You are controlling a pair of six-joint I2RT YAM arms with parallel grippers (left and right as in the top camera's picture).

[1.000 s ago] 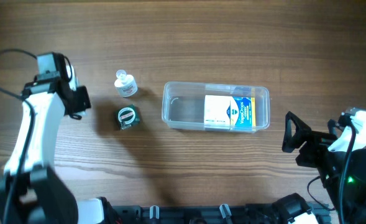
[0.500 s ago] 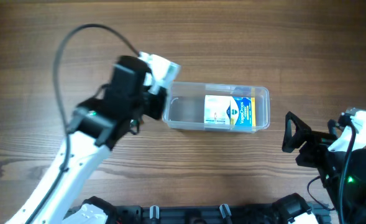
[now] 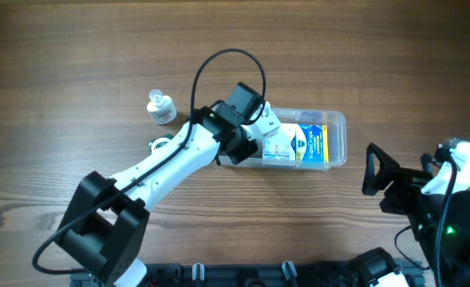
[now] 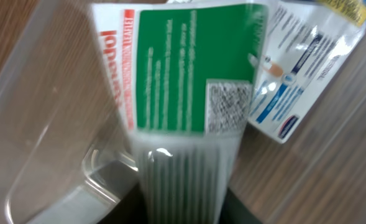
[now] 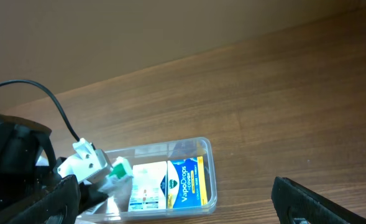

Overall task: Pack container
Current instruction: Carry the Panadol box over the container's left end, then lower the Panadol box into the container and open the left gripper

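The clear plastic container [image 3: 338,119] lies at the table's middle right; it also shows in the right wrist view [image 5: 210,180] and the left wrist view [image 4: 40,106]. A white, blue and yellow VapoDrops box [image 3: 302,143] lies in its right half. My left gripper [image 3: 254,134] is over the container's left half, opening around a green and white packet [image 4: 189,74] with a QR code, inside the tub next to the box [image 4: 301,68]. My right gripper [image 3: 378,171] is open and empty at the table's right edge, apart from the container.
A small white round bottle [image 3: 161,108] stands left of the container. A small whitish object [image 3: 156,145] peeks out beside my left arm, mostly hidden. My left arm stretches diagonally from the front left to the container.
My left arm has swung from the table's left side across to the container, and its gripper now sits in the tub's left half. The right arm has not moved.
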